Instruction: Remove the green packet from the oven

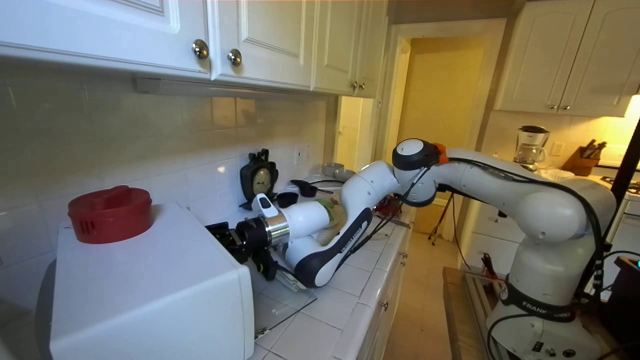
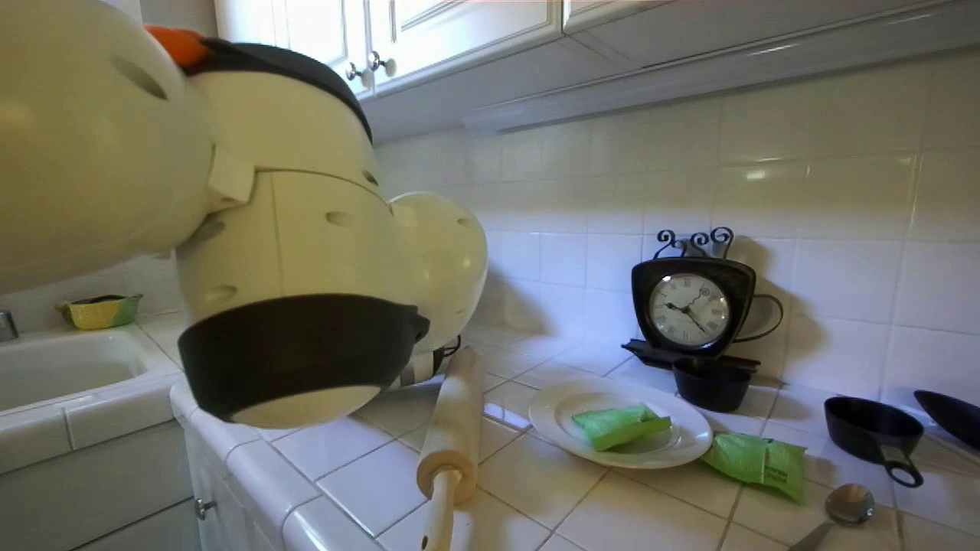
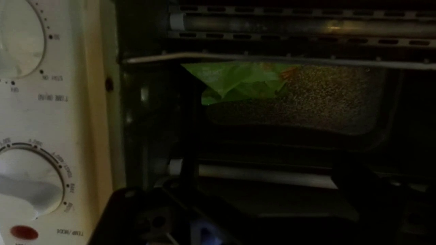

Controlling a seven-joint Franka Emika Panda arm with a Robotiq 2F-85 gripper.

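Wrist view shows the packet (image 3: pixel 238 80) inside the oven (image 1: pixel 155 290), by a wire (image 3: pixel 279 59), and the claw (image 3: pixel 260 194) spread, holding nothing, at the oven's mouth, so the reach inward should best go slowly, skirt the wire, and pinch the packet's loose edge.

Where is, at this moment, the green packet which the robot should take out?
The green packet is inside the oven. In the wrist view, it is at upper middle, pictured directly below the metal rack and right of the two knobs.
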